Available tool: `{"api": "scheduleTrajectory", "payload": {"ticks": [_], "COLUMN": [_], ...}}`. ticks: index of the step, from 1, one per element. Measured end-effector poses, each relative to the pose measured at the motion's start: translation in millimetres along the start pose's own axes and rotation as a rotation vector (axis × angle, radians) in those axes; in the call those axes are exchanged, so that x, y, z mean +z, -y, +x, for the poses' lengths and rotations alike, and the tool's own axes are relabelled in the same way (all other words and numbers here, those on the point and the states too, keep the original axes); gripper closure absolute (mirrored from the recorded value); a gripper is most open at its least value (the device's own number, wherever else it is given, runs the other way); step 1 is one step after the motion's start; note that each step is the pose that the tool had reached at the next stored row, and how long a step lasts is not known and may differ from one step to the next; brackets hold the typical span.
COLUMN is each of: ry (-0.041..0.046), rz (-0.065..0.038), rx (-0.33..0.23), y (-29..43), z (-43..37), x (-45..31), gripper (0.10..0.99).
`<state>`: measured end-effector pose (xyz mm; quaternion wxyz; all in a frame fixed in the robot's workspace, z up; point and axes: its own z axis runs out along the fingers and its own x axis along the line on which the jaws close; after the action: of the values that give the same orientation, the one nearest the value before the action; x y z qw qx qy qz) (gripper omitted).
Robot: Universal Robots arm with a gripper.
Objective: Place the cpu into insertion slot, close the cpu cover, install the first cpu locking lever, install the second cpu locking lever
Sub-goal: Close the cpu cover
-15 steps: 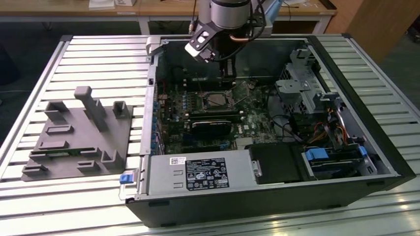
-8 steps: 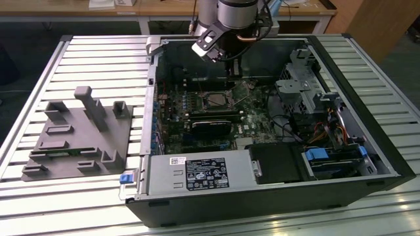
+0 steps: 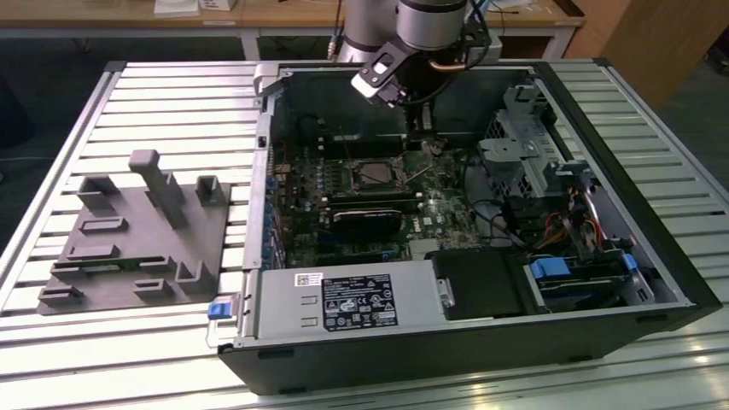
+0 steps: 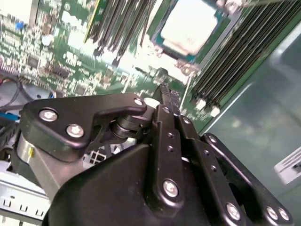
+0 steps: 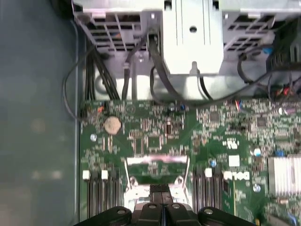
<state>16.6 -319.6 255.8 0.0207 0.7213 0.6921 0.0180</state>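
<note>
The cpu [image 4: 188,26] shows in the second wrist view as a pale silvery square lying in the insertion slot [image 3: 374,175], between rows of black memory slots. In the first wrist view a silvery frame, the cpu cover [image 5: 157,162], appears just beyond my fingertips; it looks raised, though I cannot tell its exact angle. My gripper [image 3: 411,120] hangs inside the open case, above the board and a little to the right of the socket in the exterior view. Its black fingers [image 5: 155,189] sit pressed together with nothing between them, and in the second wrist view the gripper [image 4: 164,90] tip ends short of the chip.
The black computer case [image 3: 638,154] lies open on a slatted metal table [image 3: 171,102]. Drive cages and cables [image 3: 535,171] fill the exterior view's right. A power supply [image 3: 341,303] sits at the front. A grey fixture block [image 3: 137,239] rests on the exterior view's left.
</note>
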Motion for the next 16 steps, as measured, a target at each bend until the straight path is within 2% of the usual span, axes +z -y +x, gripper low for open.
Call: {"api": "scheduleTrajectory", "payload": {"ticks": [16], "ry": [0.0000], "rz": [0.001], "rx": [0.000], "y": [-44.1], "z": [1.8], "x": [2.4], "gripper": [0.980]}}
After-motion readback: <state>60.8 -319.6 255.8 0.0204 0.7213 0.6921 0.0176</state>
